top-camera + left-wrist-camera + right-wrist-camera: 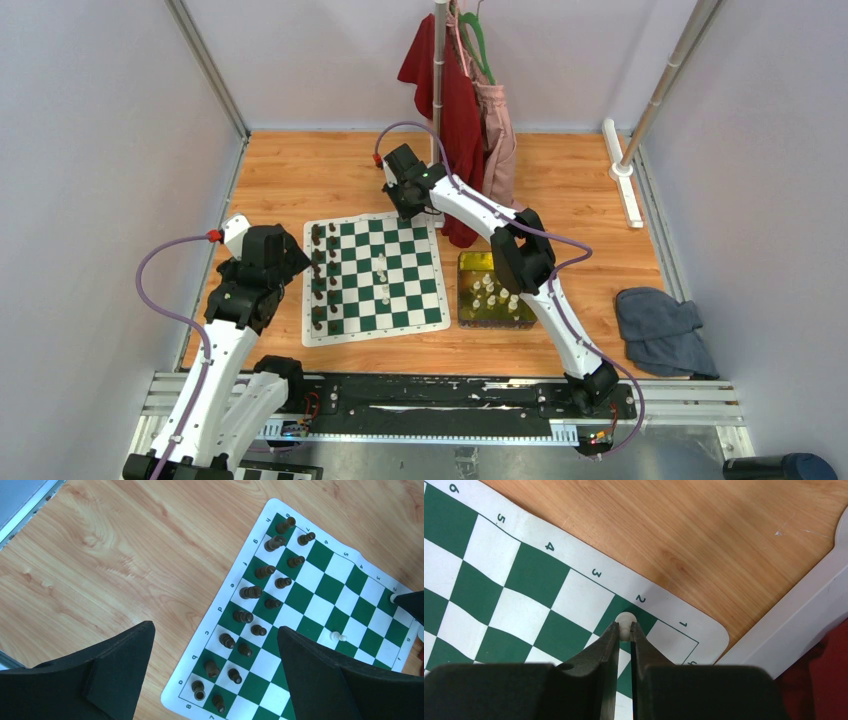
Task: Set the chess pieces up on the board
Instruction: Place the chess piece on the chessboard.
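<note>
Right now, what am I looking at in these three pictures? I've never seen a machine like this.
Two robot arms are bolted to a table's near edge. One picture looks down from above; the other two come from small cameras on each wrist. On the wooden table lies a green-and-white board with dark pieces lined along its left side and a few white pieces mid-board. More white ones wait in a yellow tray. The right hand is pinching a white piece over the board's far corner. The left hand is open, holding nothing.
</note>
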You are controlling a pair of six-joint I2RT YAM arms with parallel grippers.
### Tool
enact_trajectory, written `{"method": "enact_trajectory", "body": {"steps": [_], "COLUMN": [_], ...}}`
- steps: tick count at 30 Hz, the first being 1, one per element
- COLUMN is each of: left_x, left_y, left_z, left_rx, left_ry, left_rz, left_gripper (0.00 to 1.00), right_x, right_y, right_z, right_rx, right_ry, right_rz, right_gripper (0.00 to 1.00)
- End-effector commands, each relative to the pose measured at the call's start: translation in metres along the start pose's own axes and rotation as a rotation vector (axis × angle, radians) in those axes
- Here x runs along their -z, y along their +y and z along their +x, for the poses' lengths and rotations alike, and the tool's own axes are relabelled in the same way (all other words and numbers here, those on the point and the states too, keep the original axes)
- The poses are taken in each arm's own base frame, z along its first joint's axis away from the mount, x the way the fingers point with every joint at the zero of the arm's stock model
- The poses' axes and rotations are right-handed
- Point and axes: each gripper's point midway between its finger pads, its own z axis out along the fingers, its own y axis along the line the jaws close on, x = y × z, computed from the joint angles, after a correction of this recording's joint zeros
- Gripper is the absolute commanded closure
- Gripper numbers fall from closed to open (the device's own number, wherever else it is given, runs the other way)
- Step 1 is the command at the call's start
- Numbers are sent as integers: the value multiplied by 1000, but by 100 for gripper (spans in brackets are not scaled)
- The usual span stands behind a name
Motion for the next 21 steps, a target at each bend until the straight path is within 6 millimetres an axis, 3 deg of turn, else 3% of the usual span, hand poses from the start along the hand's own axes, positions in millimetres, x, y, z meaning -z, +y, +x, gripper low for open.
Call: {"method": "enact_trajectory", "body": {"steps": [1,13,21], "left_x": [-3,-3,-3], "left_y": [0,2,2], "left_z": [-2,2,3], "left_rx": [20,27,30], "left_ry": [-13,-10,-7], "left_rz": [-6,-5,-1], "left_gripper": [0,0,0], "right_x": [-4,-6,-8], "right_y": [-10,-10,-9], "right_z": [7,16,22], "right_rx": [1,-1,-4], "right_ry": [32,54,70], "right_rz": [22,22,18], "right_gripper": [100,98,87]}}
